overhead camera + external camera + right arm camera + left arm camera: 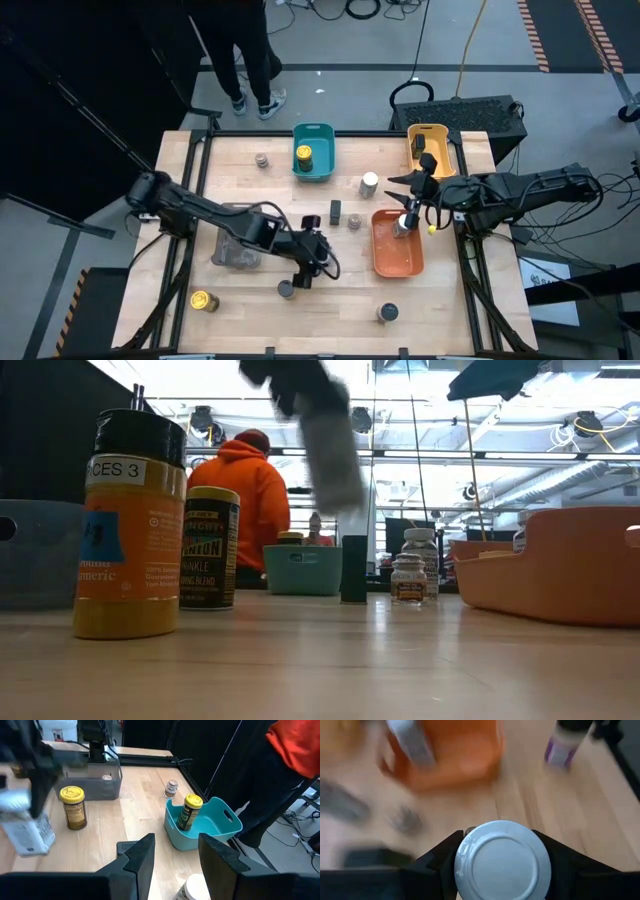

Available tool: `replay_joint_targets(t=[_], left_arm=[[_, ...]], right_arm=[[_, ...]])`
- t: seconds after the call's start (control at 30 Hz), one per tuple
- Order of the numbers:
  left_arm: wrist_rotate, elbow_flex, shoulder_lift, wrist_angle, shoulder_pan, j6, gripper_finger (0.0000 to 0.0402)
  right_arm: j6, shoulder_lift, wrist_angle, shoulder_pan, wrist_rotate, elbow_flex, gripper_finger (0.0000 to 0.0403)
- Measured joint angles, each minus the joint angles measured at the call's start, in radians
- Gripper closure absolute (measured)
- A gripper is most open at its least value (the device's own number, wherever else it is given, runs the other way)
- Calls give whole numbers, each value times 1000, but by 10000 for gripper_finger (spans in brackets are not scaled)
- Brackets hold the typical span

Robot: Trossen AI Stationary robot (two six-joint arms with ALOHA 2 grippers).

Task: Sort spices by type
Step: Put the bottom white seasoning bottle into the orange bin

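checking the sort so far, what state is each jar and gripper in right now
left gripper, shut on the white-lidded jar
white-lidded jar, lifted off the table
right gripper, hovering by the orange tray
yellow-lidded jar, leaning inside the teal tray
slim black jar, upright on the table
turmeric jar, upright, lid on

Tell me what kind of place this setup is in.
Probably a robotics lab or workshop: a wooden workbench with two robot arms mounted, cables across the floor, exposed ceiling ducts, and a person in an orange hoodie nearby.
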Motion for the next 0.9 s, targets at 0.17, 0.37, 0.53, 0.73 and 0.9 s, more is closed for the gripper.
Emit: replay_joint_targets(t=[0.17,0.37,0.53,0.73,0.9], left_arm=[[-103,34,-75,44,27,238,197],[-60,34,-92,201,132,306,197],[6,33,-76,227,223,221,197],[-10,39,-67,230,241,191,197],[20,112,-39,226,261,116,197]], right_arm=[[-17,9,27,0,0,0,268],[-13,16,38,0,0,0,268],[94,-23,-47,0,46,0,268],[141,-81,-141,1,104,0,268],[147,-79,-193,1,100,0,268]])
